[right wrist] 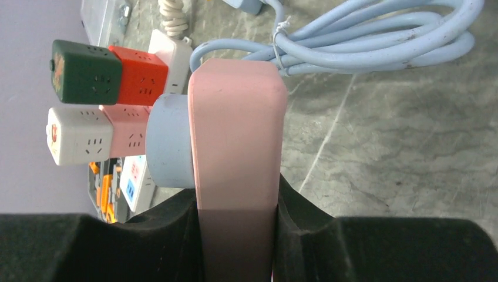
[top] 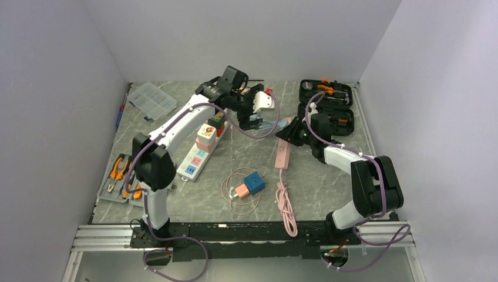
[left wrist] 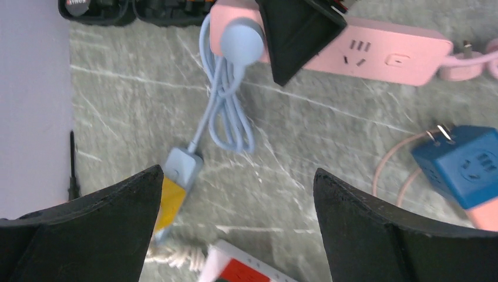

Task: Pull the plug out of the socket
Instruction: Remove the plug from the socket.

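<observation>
The round grey-blue plug (right wrist: 170, 144) is seated in the end socket of the pink power strip (right wrist: 235, 135), left of centre in the right wrist view and at the top edge of the left wrist view. The right gripper (right wrist: 238, 205) is closed narrow across the strip's thickness just below the plug. I judge this hold is meant to anchor the strip so it does not lift with the plug. The left gripper (left wrist: 235, 194) hangs above with jaws spread wide and empty. The plug lies up-frame of its gap, not yet between the fingers, so it would need to shift that way before closing.

The plug's light blue cable (left wrist: 232, 117) lies in loops on the tabletop (left wrist: 329, 129) just beside it, and the right gripper's finger crowds the plug on one side. A blue cube adapter (left wrist: 470, 170) sits at the right edge of the left wrist view. In the overhead view a white strip (top: 199, 150) carrying cube adapters lies left of centre and a tool case (top: 326, 100) at upper right, both apart from the plug
</observation>
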